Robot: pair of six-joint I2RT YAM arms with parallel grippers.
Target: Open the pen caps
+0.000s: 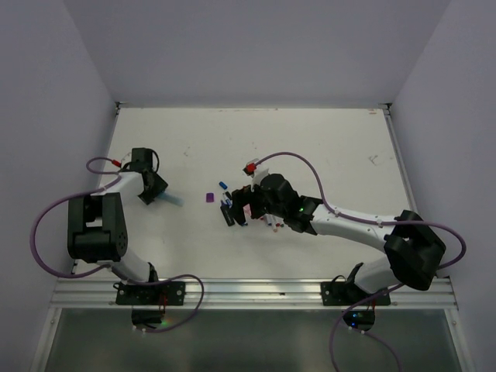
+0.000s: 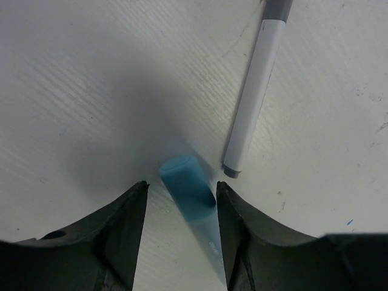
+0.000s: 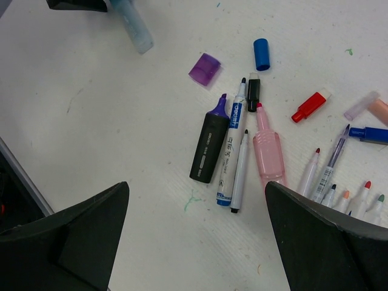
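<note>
My left gripper (image 1: 159, 193) is closing on a light blue highlighter (image 2: 189, 188) with its light blue cap (image 2: 182, 173) on, pointing past the fingertips; it also shows in the top view (image 1: 176, 201). My right gripper (image 3: 197, 185) is open and empty, hovering over a cluster of uncapped pens: a black highlighter (image 3: 210, 145), a blue-labelled marker (image 3: 232, 151), a slim white pen (image 3: 239, 176) and a pink highlighter (image 3: 267, 148). Loose caps lie beyond them: purple (image 3: 204, 68), blue (image 3: 261, 53), black (image 3: 253, 91) and red (image 3: 309, 106).
A white pen with a grey cap (image 2: 251, 103) lies on the table (image 1: 310, 139) just right of the left gripper's fingers. Several slim uncapped pens (image 3: 315, 170) and more caps (image 3: 370, 133) lie right of the cluster. A metal rail (image 1: 248, 291) runs along the near edge.
</note>
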